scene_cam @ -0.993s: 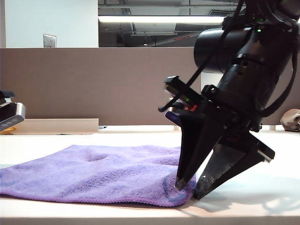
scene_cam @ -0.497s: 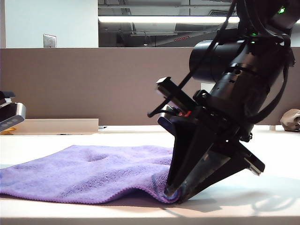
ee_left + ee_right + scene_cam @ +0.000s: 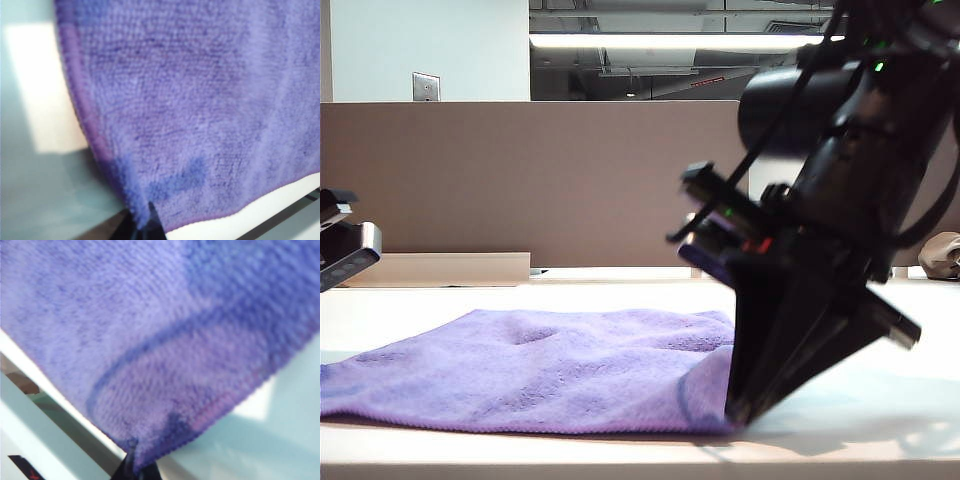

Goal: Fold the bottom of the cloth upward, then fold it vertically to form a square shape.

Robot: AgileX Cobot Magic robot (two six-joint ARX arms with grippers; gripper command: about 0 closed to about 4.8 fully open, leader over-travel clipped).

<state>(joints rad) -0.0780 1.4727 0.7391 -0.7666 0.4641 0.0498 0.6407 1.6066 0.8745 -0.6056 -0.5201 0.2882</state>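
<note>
White table (image 3: 880,440): left gripper (image 3: 142,227), right gripper (image 3: 136,467) pinch fuzzy cloth (image 3: 520,370).

Cloth (image 3: 540,370) fuzzy purple microfiber, stitched hem; table (image 3: 880,400) smooth, pale, slightly glossy; right gripper (image 3: 745,412) matt black plastic.

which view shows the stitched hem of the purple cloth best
The right wrist view: the cloth fills it, its hem corner pinched in the shut right gripper. The left wrist view shows hem blurrier at the left gripper. The exterior view shows only a thin front edge.

Right tool (image 3: 738,410) pinched closed, tips down; left tool (image 3: 145,227) seemingly likewise.
</note>
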